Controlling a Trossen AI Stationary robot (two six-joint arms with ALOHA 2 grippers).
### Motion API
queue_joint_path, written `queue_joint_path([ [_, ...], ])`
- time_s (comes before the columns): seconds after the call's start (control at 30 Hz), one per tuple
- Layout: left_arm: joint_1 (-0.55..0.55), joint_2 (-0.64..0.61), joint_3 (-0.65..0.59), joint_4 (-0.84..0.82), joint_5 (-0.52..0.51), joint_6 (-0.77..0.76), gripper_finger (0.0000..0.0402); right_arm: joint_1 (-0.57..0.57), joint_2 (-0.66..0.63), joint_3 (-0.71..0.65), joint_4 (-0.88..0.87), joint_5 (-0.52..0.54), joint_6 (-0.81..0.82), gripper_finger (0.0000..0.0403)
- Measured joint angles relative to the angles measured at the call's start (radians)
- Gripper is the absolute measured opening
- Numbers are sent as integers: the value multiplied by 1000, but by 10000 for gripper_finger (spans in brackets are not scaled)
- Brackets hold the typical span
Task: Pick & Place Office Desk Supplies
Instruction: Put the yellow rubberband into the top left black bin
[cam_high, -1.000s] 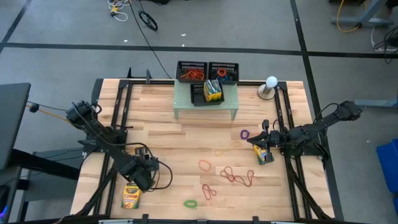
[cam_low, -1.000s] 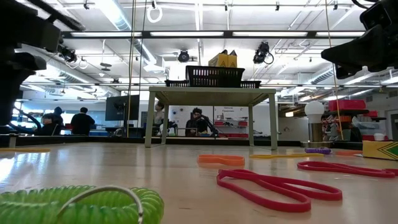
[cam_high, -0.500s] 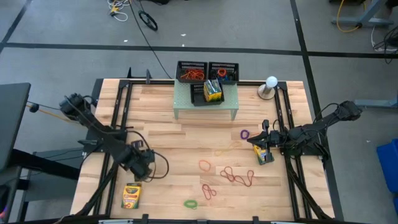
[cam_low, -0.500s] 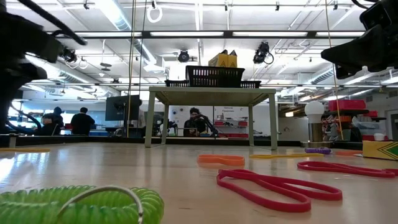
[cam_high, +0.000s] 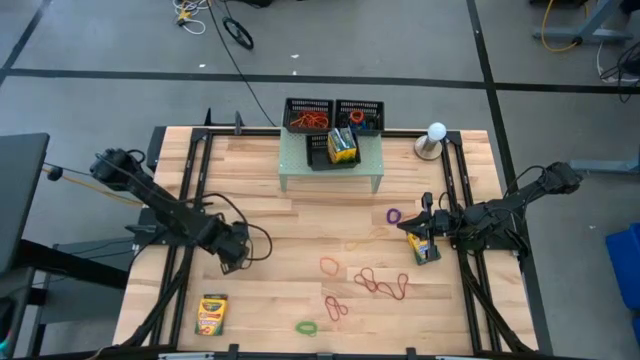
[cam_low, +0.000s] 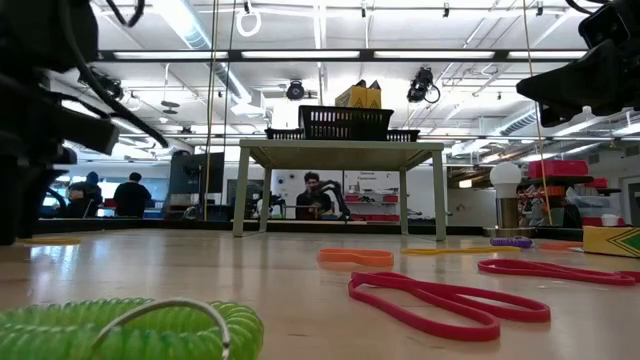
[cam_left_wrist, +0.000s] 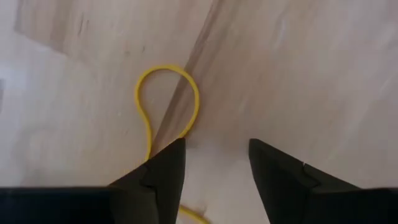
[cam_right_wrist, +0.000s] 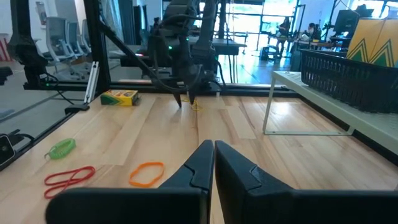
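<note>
My left gripper (cam_high: 234, 254) points down at the left middle of the table, open, with nothing between its fingers (cam_left_wrist: 214, 149). A thin yellow rubber band (cam_left_wrist: 166, 102) lies flat on the wood just beyond them, one end running under a finger. One crayon box (cam_high: 211, 313) lies flat near the front left edge. Another crayon box (cam_high: 425, 248) lies beside my right gripper (cam_high: 408, 226), which is shut, level and empty (cam_right_wrist: 212, 147). Red (cam_high: 385, 286), orange (cam_high: 329, 265), green (cam_high: 306, 327) and purple (cam_high: 393, 215) rubber bands lie loose on the table.
A pale green riser (cam_high: 330, 170) at the far middle carries black mesh trays (cam_high: 308, 114); one holds crayon boxes (cam_high: 342, 146). A white ball on a stand (cam_high: 436, 138) sits at the far right. People sit in the room beyond (cam_low: 318, 195).
My left gripper has moved away from the crayon box at the front left, toward the table's far edge. The box stays where it lay.
</note>
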Motion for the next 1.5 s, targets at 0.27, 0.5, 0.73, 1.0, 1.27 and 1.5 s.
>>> queue_joint_path([
  [0.27,42,-2,-16,42,50,78,116,0,0,0,0,0,0,25],
  [0.5,46,0,-9,37,62,159,16,0,0,0,0,0,0,25],
  [0.73,77,1,34,29,24,252,9,0,0,0,0,1,0,25],
  [1.0,113,0,61,-86,3,260,89,0,0,0,0,4,0,25],
  [1.27,112,-1,-6,-111,78,208,179,0,0,0,0,3,0,25],
  [1.5,112,-4,-33,-71,110,210,136,0,0,0,0,3,0,25],
])
